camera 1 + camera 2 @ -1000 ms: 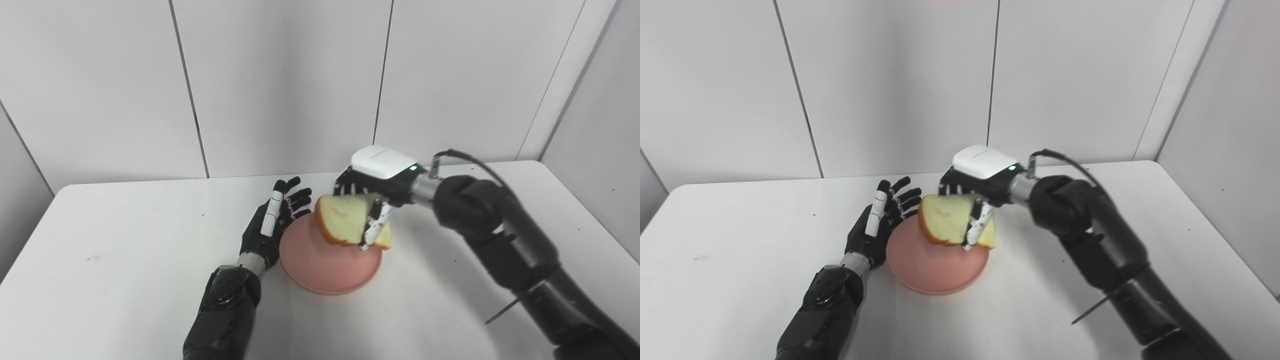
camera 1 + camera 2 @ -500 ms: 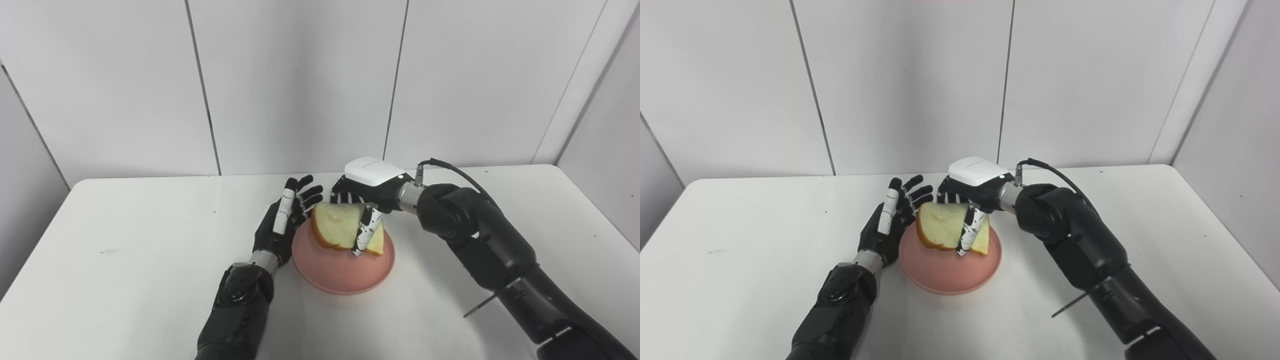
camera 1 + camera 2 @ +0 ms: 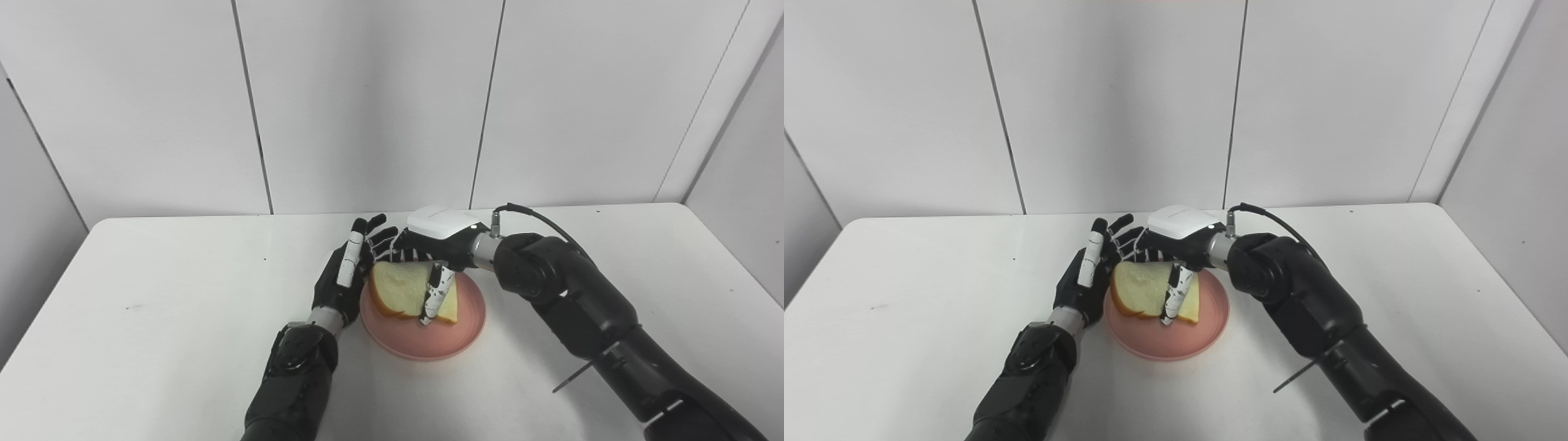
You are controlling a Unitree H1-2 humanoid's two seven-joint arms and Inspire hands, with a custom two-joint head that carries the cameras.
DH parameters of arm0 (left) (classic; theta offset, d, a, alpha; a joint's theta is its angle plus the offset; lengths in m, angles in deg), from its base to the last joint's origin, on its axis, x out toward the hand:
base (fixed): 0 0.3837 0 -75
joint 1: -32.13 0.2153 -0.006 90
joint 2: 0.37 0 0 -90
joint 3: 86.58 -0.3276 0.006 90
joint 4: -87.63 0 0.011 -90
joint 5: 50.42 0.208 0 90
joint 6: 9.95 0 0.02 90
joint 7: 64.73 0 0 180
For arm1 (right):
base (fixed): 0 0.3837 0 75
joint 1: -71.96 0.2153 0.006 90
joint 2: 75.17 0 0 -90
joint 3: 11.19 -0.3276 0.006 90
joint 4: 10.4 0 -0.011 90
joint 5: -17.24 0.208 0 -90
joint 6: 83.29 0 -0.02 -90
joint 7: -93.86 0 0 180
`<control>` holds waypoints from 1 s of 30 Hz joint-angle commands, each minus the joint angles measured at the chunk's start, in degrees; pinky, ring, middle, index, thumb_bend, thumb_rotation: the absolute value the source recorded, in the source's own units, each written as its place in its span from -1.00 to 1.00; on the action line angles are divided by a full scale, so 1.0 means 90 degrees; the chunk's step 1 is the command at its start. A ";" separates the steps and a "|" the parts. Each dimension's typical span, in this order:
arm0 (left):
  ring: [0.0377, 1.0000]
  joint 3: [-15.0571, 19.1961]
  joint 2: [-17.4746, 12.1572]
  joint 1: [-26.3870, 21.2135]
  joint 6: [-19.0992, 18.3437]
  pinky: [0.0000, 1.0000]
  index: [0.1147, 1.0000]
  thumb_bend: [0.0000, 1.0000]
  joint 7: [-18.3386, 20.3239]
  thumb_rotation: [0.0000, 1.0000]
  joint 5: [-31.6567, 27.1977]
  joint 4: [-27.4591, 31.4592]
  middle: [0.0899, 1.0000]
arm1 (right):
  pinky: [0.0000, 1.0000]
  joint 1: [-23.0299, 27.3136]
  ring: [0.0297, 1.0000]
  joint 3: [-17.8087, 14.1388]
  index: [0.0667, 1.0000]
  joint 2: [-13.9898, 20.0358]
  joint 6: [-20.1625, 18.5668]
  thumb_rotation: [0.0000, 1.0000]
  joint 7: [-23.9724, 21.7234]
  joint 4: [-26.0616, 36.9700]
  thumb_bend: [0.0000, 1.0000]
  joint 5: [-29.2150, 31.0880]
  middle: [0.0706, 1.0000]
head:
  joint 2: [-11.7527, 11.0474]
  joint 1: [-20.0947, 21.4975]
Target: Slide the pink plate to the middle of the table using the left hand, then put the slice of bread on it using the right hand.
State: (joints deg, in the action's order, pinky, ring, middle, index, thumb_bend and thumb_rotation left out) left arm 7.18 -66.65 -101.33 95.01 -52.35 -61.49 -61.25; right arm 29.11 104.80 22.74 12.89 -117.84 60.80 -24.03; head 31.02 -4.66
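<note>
A pink plate sits on the white table near its middle. My right hand is shut on a slice of bread and holds it tilted, low over the plate's left half; I cannot tell if its lower edge touches the plate. The thumb lies across the bread's front face. My left hand is open, fingers spread and upright, right beside the plate's left rim. The same scene shows in the right eye view, with the bread over the plate.
White wall panels stand behind the table's far edge. A cable loops from my right wrist. My right forearm crosses the table's right half.
My right hand has lowered the bread and carried it left, down onto the plate's left half. The camera view has shifted. My left hand stays open beside the plate.
</note>
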 commanded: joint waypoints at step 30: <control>0.60 -0.0009 -0.0015 0.0574 -0.0670 0.53 0.55 0.81 0.0086 0.69 -0.0007 -0.0046 0.53 | 0.52 0.0378 0.69 -0.0047 0.55 0.0197 -0.0641 -0.39 -0.1061 0.0525 1.00 0.0030 0.68 | 0.0126 0.0215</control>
State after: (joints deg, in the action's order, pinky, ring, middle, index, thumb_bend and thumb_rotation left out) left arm 7.19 -66.70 -99.98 94.77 -51.12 -61.66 -59.02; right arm 29.94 105.62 23.78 8.41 -128.14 63.93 -24.35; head 32.08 -2.72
